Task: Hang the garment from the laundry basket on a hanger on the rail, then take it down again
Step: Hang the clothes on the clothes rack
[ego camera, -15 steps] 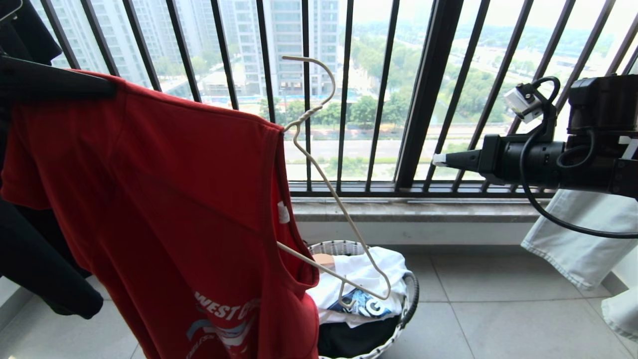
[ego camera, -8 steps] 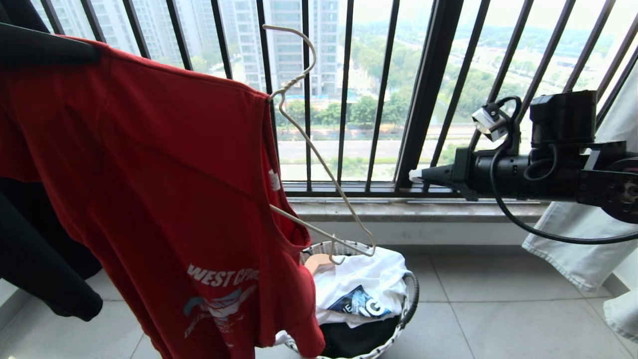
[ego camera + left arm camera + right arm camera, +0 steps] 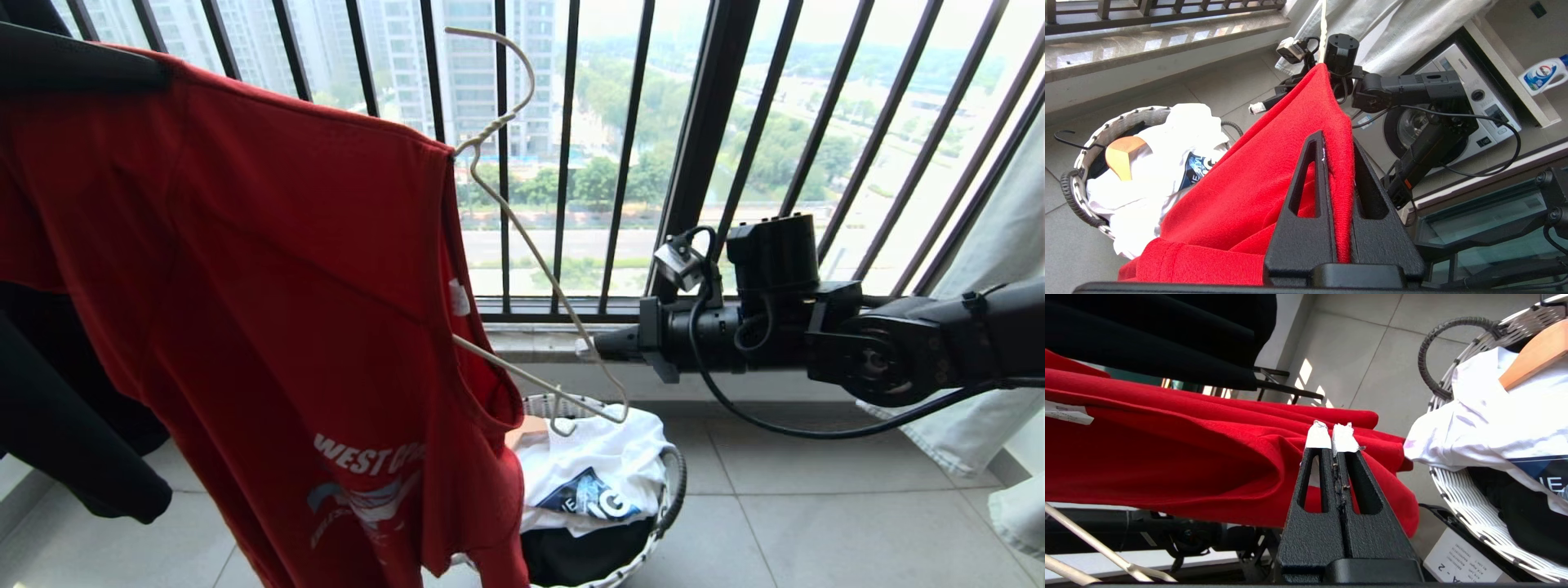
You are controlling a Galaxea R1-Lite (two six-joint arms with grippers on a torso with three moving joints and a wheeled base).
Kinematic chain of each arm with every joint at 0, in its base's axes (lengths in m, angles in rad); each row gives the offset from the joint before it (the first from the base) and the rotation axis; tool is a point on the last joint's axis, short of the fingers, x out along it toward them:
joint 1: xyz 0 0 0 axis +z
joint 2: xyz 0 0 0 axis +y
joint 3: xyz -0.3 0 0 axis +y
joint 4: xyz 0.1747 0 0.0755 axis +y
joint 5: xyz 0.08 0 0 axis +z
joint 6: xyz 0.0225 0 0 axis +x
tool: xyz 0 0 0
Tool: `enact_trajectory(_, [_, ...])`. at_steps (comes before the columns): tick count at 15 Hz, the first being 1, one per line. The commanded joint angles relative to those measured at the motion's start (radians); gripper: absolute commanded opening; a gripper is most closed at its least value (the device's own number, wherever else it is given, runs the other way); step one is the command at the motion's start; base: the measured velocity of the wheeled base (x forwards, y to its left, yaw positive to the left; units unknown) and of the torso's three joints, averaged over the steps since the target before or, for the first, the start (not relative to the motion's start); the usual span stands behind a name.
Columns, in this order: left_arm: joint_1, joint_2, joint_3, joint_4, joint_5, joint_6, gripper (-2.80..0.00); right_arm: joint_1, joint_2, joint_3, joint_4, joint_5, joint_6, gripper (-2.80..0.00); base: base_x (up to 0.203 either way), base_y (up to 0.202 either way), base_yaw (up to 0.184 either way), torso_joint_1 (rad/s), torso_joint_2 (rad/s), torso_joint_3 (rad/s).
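a: what's in the laundry basket (image 3: 673,478)?
b: white and black clothes, at 6 o'clock.
a: and the red garment (image 3: 269,302)?
b: at 9 o'clock on the hanger (image 3: 535,269), pinched by the left gripper (image 3: 1337,151). the right gripper (image 3: 589,349) is closed, holding nothing.

Between the hanging red garment (image 3: 269,310) and the barred railing (image 3: 702,155) a gap stays open, crossed by the hanger (image 3: 531,245) slanting out of the collar, while the laundry basket (image 3: 653,523) blocks the floor below and pale cloth (image 3: 955,416) hangs at the right.

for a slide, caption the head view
Left gripper holds red T-shirt half-threaded on hanger; shut right gripper beside it.
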Motion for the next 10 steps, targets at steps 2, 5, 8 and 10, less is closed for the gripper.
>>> enact_trajectory(2, [-0.006,0.013,0.000,-0.008,-0.007,-0.003,-2.80,0.028,0.019,0.009,-0.001,0.069,0.049,0.00,0.000,0.000,0.000,0.000,0.00,0.000])
enact_trajectory(5, [-0.006,0.017,0.000,-0.012,-0.007,-0.001,-2.80,0.030,-0.004,0.027,0.001,0.094,0.096,0.00,0.000,0.000,0.000,0.000,0.00,0.000])
enact_trajectory(8, [-0.006,0.012,0.001,-0.037,-0.007,-0.014,-2.80,0.067,0.002,0.042,-0.001,0.092,0.094,0.00,0.000,0.000,0.000,0.000,0.00,0.000])
enact_trajectory(10, [-0.007,0.003,0.000,-0.044,-0.007,-0.015,-2.80,0.079,0.030,0.033,-0.005,0.092,0.090,0.00,0.000,0.000,0.000,0.000,0.00,0.000])
